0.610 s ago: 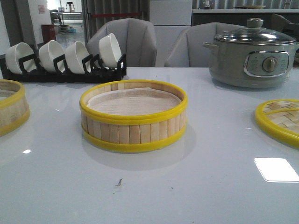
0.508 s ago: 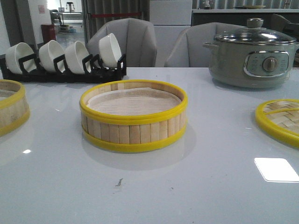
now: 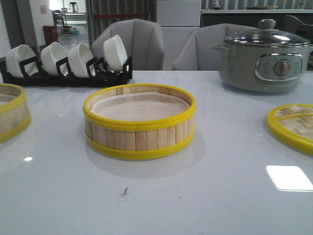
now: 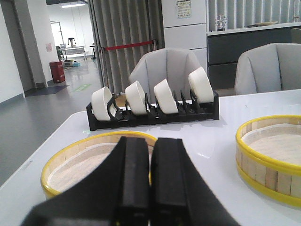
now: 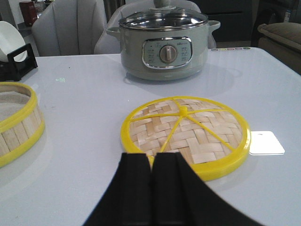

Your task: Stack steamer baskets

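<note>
No readable text anywhere. White cabinet (image 4: 184,23) has a label sheet, too blurred to read. Cooker (image 5: 163,43) panel markings around the dial are too small to make out

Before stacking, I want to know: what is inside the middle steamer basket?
A white paper liner lies inside the middle basket; nothing rests on it. Whatever is under the liner is covered. Both grippers, left and right, are shut and hold nothing.

Yellow-rimmed tan slatted steamer baskets (image 3: 140,122), yellow-edged woven lid (image 5: 184,130), white bowls (image 3: 80,58), black rack (image 3: 66,77)
</note>
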